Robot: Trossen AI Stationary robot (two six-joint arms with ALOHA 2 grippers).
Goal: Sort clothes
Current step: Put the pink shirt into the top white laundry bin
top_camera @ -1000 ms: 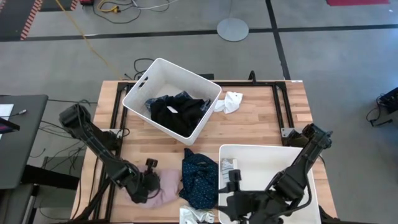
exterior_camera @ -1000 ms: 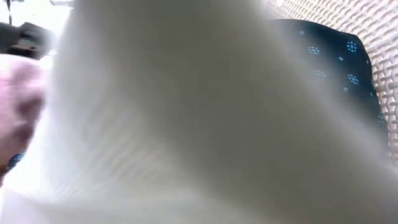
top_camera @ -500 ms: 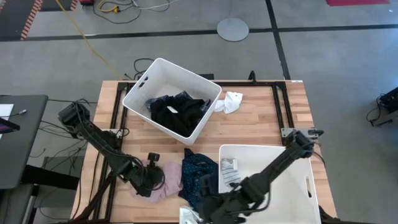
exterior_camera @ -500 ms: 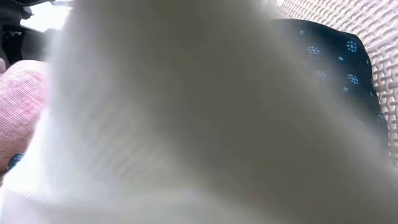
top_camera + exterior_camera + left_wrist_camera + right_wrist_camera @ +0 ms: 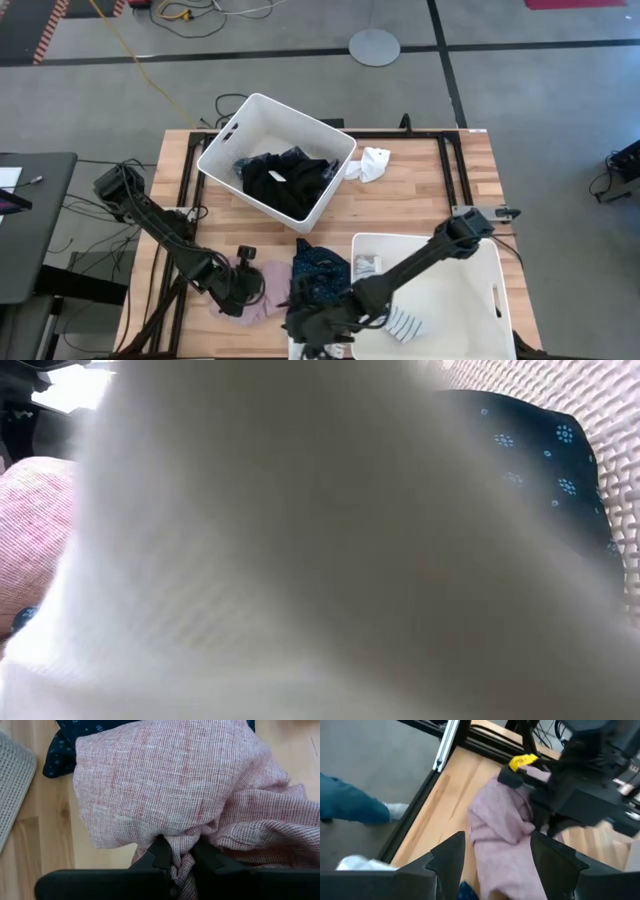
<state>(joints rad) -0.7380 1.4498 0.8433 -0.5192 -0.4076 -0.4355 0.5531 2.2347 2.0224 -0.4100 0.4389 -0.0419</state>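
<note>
My left gripper (image 5: 243, 290) is shut on the pink garment (image 5: 268, 292), near the table's near left. The pink garment lies bunched on the wood, its right side against the navy dotted garment (image 5: 320, 275). My right gripper (image 5: 310, 325) is open and empty. It hangs over the navy garment's near end and faces the pink garment (image 5: 502, 830). A black garment and a blue plaid shirt lie in the far bin (image 5: 225, 150). A grey sock (image 5: 368, 265) and a striped sock (image 5: 402, 322) lie in the near bin (image 5: 480, 300). A white sock (image 5: 375, 165) lies on the table. My left gripper pinches a bunched fold of the pink garment (image 5: 182, 852) between its two fingers, at the garment's left side. The fingers come from the table's left, slanting down. The rest of the garment spreads in front of the fingers and lies on the table.
A pale cloth (image 5: 300, 560) right in front of the low camera fills most of that view. It lies at the table's near edge (image 5: 300, 346). The two white bins take up the far left and the near right. Bare wood shows at the far right (image 5: 420, 190).
My right gripper has swung out of the near bin toward the table's left, along the near edge, to the navy garment's near end. A striped sock now shows in the bin where it was. The pink garment has bunched up a little in my left gripper's hold.
</note>
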